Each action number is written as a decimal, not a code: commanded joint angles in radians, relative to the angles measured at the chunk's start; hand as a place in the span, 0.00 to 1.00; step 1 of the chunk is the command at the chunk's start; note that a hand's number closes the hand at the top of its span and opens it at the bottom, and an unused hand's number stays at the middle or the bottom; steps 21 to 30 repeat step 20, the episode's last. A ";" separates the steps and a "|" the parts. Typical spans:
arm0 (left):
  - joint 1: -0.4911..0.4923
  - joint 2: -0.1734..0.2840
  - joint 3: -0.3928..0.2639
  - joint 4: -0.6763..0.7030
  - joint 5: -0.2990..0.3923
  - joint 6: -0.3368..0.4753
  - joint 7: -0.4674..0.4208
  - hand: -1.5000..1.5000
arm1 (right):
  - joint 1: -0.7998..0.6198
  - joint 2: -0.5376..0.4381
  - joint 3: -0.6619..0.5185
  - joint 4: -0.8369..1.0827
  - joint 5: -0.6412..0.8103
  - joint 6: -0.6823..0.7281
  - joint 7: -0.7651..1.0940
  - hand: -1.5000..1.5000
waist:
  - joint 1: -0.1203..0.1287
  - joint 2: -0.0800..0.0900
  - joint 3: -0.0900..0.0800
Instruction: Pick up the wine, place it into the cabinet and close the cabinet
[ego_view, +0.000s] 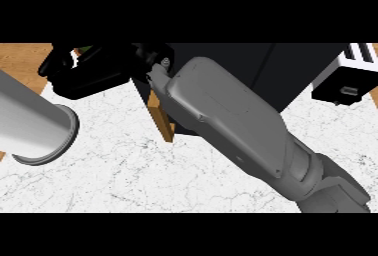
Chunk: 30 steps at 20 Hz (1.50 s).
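Observation:
My right forearm (236, 130) crosses the view from the lower right to the upper left. Its black hand (88, 72) is curled over the counter's far left part, beside the cabinet. A small green sliver of the wine bottle (86, 49) shows at the top of the hand, and the fingers hide the rest. The dark cabinet (251, 65) stands at the back middle. Its dark door (161, 120) has a wooden handle, just under my right wrist. Only the grey left forearm (33, 125) shows at the left edge, with no hand in view.
A black and white appliance (345, 75) stands at the back right. The white marble counter (148, 175) spreads across the front. Wood (22, 57) shows beyond the counter at the upper left.

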 joint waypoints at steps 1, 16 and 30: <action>-0.013 0.015 0.047 -0.022 0.042 0.031 0.049 0.00 | -0.014 -0.023 -0.064 0.169 0.053 0.014 -0.122 1.00 | -0.016 0.005 0.006; -0.038 0.005 -0.020 -0.062 0.054 -0.008 0.084 0.00 | 0.073 -0.149 -0.101 0.240 0.061 0.050 -0.264 1.00 | -0.066 0.021 0.005; -0.054 -0.011 -0.056 -0.096 0.053 0.025 0.096 0.00 | 0.073 -0.147 -0.089 0.250 0.052 0.066 -0.279 1.00 | -0.075 0.025 0.006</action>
